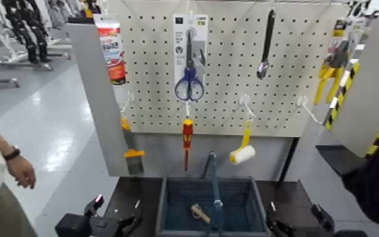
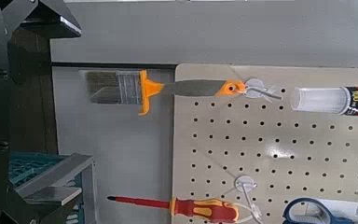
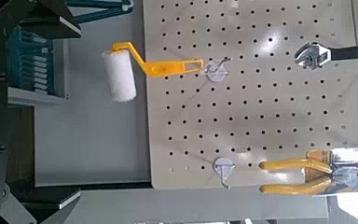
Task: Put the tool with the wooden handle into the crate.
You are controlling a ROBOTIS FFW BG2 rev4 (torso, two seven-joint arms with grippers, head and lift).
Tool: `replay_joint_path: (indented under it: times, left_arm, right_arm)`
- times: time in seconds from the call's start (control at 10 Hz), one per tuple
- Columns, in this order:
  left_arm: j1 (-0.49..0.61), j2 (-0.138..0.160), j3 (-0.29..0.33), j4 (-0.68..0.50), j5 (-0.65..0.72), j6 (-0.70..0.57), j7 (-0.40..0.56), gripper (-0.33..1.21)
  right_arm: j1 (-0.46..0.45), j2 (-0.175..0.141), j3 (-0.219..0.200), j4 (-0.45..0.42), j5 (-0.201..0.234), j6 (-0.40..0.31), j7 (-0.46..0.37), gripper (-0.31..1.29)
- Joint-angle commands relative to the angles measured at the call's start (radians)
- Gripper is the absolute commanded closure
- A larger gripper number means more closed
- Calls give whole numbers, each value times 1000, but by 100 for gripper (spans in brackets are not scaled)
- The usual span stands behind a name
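Observation:
The trowel [image 1: 199,213] lies on the floor of the dark blue-grey crate [image 1: 167,205]; its pale wooden handle shows, and its blade is hard to make out. The crate stands on the black table below the pegboard, its thin handle [image 1: 214,179] upright. My left gripper [image 1: 118,215] sits low, left of the crate, open and empty. My right gripper [image 1: 296,222] sits low, right of the crate, open and empty. The crate's slatted side shows in the left wrist view [image 2: 47,173] and the right wrist view [image 3: 33,56].
A pegboard [image 1: 230,94] behind the crate holds scissors [image 1: 189,85], a wrench [image 1: 266,44], a red screwdriver [image 1: 187,135], a yellow-handled roller [image 1: 242,153], an orange-handled brush [image 1: 132,154] and yellow pliers [image 1: 329,72]. A person's arm [image 1: 12,165] is at the left, and a dark sleeve [image 1: 378,179] at the right.

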Motion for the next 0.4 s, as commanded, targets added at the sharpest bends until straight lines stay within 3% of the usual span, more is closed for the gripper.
replay_joint_path:
  times: [0.1, 0.4]
  left_arm:
    - [3, 2, 1, -3, 0, 0, -2, 11]
    - [1, 3, 0, -3, 0, 0, 0, 11]
  right_arm:
    - [37, 13, 1, 2, 34, -15, -18, 11]
    - [40, 19, -2, 16, 46, -40, -18, 11]
